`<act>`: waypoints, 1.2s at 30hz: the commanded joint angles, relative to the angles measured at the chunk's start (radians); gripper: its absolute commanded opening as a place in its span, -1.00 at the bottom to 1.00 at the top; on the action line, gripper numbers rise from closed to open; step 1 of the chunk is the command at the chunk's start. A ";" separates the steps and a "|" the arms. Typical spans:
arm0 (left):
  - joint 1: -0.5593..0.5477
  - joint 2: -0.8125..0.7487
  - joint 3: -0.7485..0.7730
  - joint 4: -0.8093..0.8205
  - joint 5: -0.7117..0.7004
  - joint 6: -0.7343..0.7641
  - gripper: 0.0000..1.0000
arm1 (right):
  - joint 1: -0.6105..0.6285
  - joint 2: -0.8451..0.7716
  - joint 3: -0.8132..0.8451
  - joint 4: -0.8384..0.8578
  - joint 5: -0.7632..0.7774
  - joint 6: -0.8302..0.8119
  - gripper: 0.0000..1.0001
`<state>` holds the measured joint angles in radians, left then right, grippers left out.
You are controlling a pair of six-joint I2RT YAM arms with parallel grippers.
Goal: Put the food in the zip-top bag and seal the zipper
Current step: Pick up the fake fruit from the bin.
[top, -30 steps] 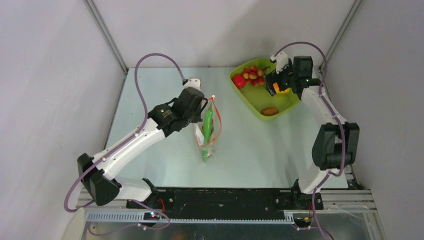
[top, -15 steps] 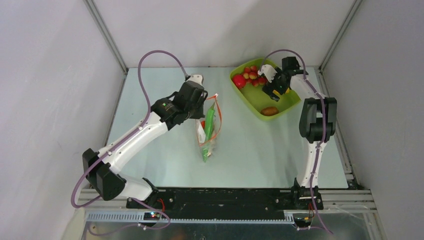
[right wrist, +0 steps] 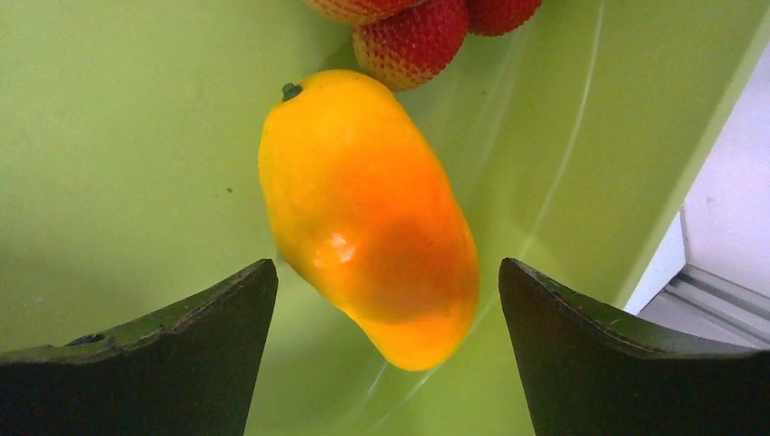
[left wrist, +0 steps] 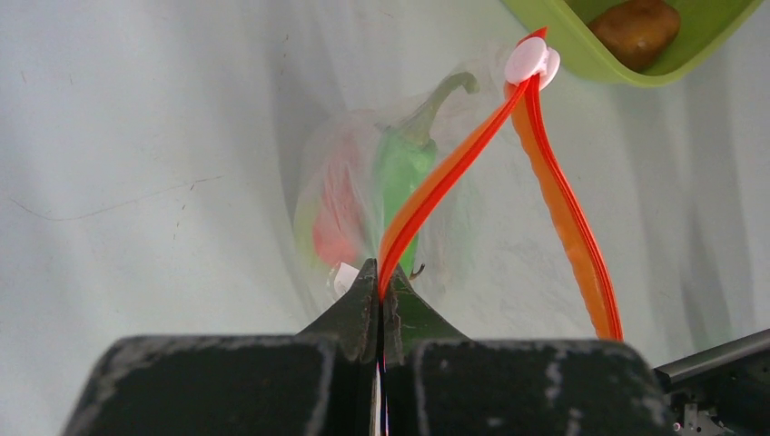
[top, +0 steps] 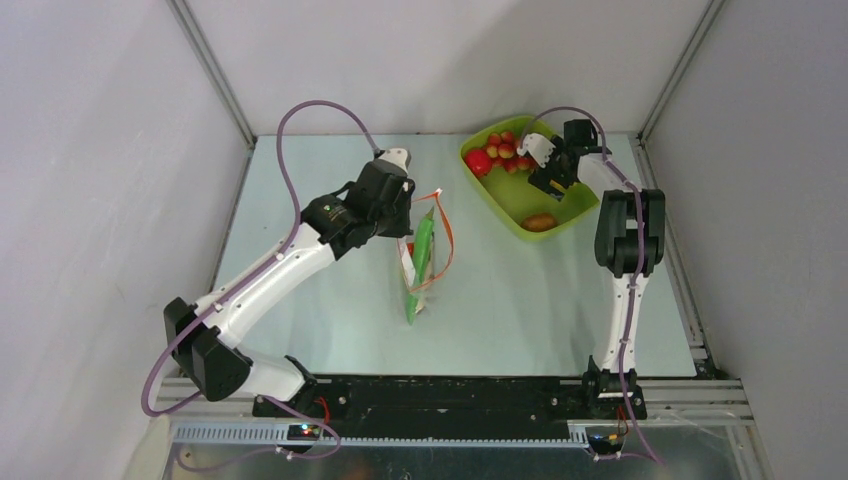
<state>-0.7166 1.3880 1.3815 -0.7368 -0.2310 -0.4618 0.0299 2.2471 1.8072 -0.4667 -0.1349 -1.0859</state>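
Your left gripper (left wrist: 380, 277) is pinched shut on one lip of the orange-red zipper (left wrist: 436, 186), right at the end nearest its wrist camera. The other lip bows away to the right, and the two meet again at the white slider (left wrist: 531, 62) at the far end. That looks deliberate: holding a single lip keeps the mouth of the zip-top bag (top: 420, 265) pulled open, ready for the next piece. The bag sits mid-table, apart from the lime-green tray (top: 575, 205). Its long axis runs from the held mouth back toward the arm bases. A green chili pepper (left wrist: 399, 173) lies inside along that same line, with something red (left wrist: 334, 222) beside it that is too blurred through the plastic to name.

Your right gripper (right wrist: 388, 265) is down in the tray with its jaws wide apart, one finger on each side of the orange mango (right wrist: 368, 218), neither touching it. The mango's long axis runs away from the wrist camera, tilted slightly left at the far end. Its stem end points toward the lychees (right wrist: 413, 41) heaped just beyond. So the jaws span its narrow width, which I judge the right way to grip it. The brown potato (top: 540, 221) waits near the tray's near corner.
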 commanded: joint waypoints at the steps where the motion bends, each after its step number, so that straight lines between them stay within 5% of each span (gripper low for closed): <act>1: 0.005 -0.026 0.046 0.037 0.007 0.008 -0.99 | 0.002 0.034 0.032 0.071 -0.009 -0.023 0.89; 15: 0.004 -0.032 0.058 -0.003 -0.072 -0.002 -1.00 | 0.001 0.069 0.034 0.059 -0.055 -0.026 0.65; 27: 0.004 -0.082 0.052 -0.042 -0.106 0.024 -1.00 | 0.011 -0.011 -0.046 0.211 -0.087 0.052 -0.31; 36: 0.004 -0.118 -0.009 0.002 -0.129 0.004 -1.00 | 0.043 -0.174 -0.187 0.329 -0.085 0.074 -0.59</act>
<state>-0.7166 1.3144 1.3937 -0.7876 -0.3302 -0.4614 0.0574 2.1986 1.6543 -0.2352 -0.1925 -1.0397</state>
